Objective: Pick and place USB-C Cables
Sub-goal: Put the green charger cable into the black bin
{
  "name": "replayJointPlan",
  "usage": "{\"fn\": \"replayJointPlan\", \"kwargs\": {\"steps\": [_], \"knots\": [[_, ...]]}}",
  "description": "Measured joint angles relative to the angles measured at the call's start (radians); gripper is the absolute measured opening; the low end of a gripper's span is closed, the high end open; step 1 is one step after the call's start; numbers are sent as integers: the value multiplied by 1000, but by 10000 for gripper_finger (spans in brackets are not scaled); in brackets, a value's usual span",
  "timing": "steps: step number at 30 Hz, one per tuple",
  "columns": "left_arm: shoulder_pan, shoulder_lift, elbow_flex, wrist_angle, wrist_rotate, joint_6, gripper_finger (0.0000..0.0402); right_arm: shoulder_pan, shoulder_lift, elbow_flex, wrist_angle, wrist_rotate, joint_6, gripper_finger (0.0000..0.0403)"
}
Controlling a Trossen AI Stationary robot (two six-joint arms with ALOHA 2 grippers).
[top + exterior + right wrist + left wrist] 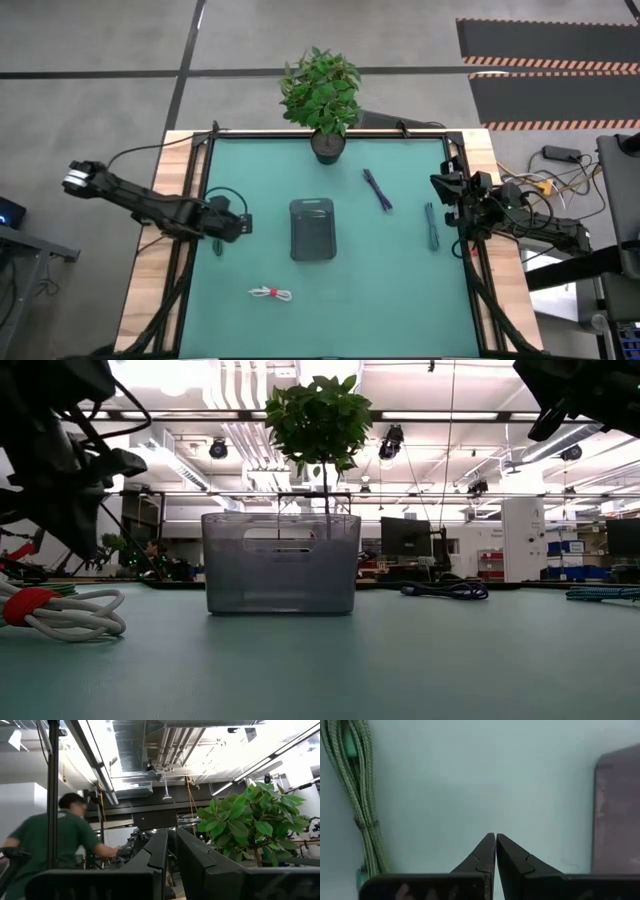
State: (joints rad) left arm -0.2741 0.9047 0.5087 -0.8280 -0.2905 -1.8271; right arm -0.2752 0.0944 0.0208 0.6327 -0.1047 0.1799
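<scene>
The grey tray [312, 229] [280, 563] stands mid-table. A white cable with a red band [270, 293] [48, 610] lies on the mat near the front edge. A dark blue cable [377, 189] [445, 589] lies right of the plant pot, and a teal cable [432, 226] [600, 593] lies near the right edge. My left gripper [244, 222] [495, 836] hovers shut over the mat, left of the tray, with a green braided cable [362, 795] [217, 244] lying beside it. My right gripper [443, 186] [172, 832] waits shut at the right edge, pointing up into the room.
A potted plant [322, 95] [250, 827] stands at the table's far edge behind the tray. Wooden borders and dark frame rails [185, 250] run along both sides. A person in a green shirt [55, 845] is in the room beyond the table.
</scene>
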Motion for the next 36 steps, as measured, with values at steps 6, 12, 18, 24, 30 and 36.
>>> {"fn": "replayJointPlan", "kwargs": {"steps": [6, 12, 18, 24, 30, 36], "knots": [[0, 118, 80, -35, 55, -4, 0, 0, 0, 0, -7, 0, -1, 27], [0, 239, 171, -228, 104, -11, 0, 0, 0, 1, -21, 1, -9, 27], [0, 283, 157, -279, 155, -51, 0, 0, 0, 1, -27, 3, -10, 27], [0, 293, 151, -280, 163, -52, 0, 0, 0, 1, -33, 3, -10, 27], [0, 288, 151, -280, 178, -52, 0, 0, 0, 1, -33, 3, -9, 27], [0, 286, 150, -280, 178, -52, 0, 0, 0, 1, -33, 3, -9, 27]]}}
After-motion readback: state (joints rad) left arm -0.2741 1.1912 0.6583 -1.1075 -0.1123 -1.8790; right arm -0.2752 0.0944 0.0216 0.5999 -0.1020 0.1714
